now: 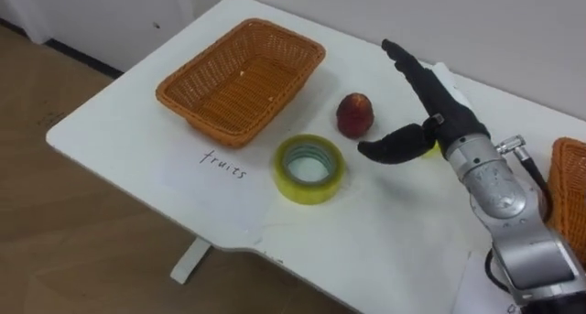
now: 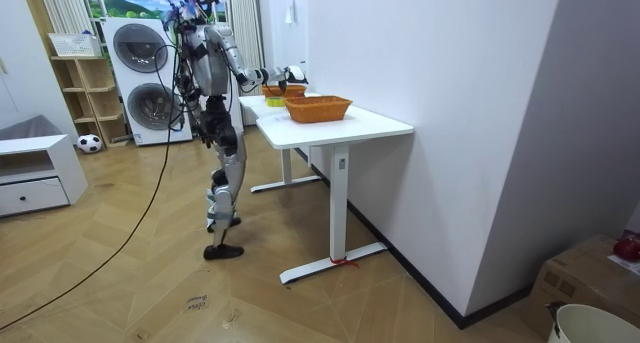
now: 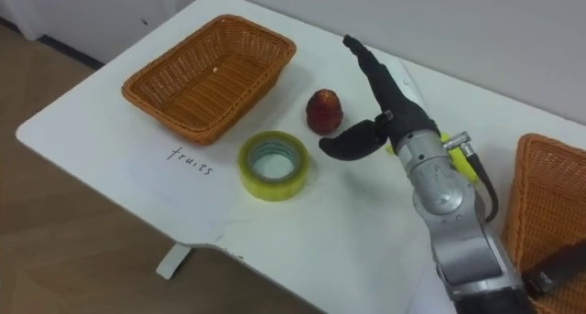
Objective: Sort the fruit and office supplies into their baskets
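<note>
Right hand [image 1: 439, 113] spread beside red fruit [image 1: 354, 114]; "fruits" [image 1: 224, 163] written by basket [image 1: 240, 76].

Two stacked washing machines [image 2: 141, 75] stand beside a wooden shelf [image 2: 86, 85]; a ball [image 2: 89, 142], seemingly a football, lies on the floor [image 2: 120, 283].

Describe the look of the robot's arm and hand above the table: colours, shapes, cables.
The right hand is black, with long slim fingers and a thicker thumb. The wrist and forearm behind it are silver-grey metal in rounded sections. A dark cable with a small metal plug runs beside the forearm.
</note>
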Tool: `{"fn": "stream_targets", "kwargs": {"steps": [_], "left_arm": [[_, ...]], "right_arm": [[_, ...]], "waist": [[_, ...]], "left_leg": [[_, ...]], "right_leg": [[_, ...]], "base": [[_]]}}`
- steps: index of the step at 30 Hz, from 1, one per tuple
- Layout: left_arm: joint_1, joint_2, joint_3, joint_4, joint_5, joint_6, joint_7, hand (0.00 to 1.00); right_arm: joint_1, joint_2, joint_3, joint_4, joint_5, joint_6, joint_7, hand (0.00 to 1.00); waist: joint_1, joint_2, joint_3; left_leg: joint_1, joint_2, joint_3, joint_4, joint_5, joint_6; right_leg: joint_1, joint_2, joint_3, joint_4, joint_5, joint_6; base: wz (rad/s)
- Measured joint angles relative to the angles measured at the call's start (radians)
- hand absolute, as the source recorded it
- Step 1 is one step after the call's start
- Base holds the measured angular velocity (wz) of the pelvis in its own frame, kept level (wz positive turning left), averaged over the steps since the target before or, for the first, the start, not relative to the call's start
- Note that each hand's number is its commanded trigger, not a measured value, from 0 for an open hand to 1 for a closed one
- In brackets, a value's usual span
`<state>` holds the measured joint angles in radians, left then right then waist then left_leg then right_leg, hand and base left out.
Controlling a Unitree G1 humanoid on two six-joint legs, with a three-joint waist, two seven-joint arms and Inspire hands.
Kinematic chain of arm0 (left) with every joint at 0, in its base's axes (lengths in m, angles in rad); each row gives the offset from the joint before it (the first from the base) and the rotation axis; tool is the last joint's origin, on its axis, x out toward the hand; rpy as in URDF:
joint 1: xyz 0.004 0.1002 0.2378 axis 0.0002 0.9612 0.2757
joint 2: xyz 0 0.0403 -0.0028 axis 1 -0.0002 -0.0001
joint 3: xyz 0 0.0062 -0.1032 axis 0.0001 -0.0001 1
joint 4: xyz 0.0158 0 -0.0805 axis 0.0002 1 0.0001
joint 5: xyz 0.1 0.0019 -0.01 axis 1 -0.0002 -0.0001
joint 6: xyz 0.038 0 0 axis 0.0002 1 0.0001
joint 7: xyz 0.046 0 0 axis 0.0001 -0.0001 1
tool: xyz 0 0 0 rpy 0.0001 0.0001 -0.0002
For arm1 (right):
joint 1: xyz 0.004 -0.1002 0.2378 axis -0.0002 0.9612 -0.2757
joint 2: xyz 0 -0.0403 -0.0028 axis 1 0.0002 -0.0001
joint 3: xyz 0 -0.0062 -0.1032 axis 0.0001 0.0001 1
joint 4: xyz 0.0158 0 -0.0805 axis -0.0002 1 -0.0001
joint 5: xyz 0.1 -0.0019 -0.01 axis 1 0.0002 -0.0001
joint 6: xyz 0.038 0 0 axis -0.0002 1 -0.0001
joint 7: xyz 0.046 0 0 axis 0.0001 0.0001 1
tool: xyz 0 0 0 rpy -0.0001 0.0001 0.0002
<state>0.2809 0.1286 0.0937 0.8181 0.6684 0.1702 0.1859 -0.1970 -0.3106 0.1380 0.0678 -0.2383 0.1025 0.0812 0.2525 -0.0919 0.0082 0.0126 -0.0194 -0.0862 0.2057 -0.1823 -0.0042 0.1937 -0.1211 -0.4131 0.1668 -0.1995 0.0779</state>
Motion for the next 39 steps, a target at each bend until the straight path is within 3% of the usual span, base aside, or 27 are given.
{"fn": "stream_targets", "kwargs": {"steps": [16,20,25,39], "left_arm": [[0.007,-0.003,-0.001,-0.001,0.000,0.000,0.002,0.00],[0.019,-0.003,-0.001,-0.012,0.001,-0.001,0.002,0.00],[0.023,-0.003,-0.001,-0.017,0.001,-0.002,0.002,0.00],[0.026,0.007,-0.037,-0.045,0.001,-0.006,0.007,0.00]], "right_arm": [[-0.041,0.019,0.000,0.073,0.011,0.000,-0.005,0.00],[-0.044,0.031,0.002,0.087,0.011,0.000,-0.005,0.00],[-0.061,0.032,0.041,0.118,0.011,0.000,-0.005,0.00],[-0.061,0.034,0.068,0.118,-0.001,-0.003,-0.042,0.00]], "waist": [[0.004,-0.008,0.0047],[0.005,-0.008,0.0094],[0.007,-0.008,0.0116],[0.054,-0.008,0.0103]], "left_leg": [[-0.008,-0.013,-0.031,0.000,0.003,0.003],[-0.008,-0.014,-0.040,-0.001,0.003,0.003],[-0.009,-0.015,-0.042,-0.004,0.003,0.003],[-0.004,-0.012,-0.064,-0.007,0.003,0.003]], "right_leg": [[0.006,-0.003,0.001,-0.001,0.000,0.000],[0.009,-0.002,0.002,0.000,0.000,0.000],[0.010,-0.002,0.004,0.000,0.000,0.000],[0.011,0.000,0.001,0.009,0.000,0.000]], "base": [[0.07],[0.07],[0.04],[0.02]]}}
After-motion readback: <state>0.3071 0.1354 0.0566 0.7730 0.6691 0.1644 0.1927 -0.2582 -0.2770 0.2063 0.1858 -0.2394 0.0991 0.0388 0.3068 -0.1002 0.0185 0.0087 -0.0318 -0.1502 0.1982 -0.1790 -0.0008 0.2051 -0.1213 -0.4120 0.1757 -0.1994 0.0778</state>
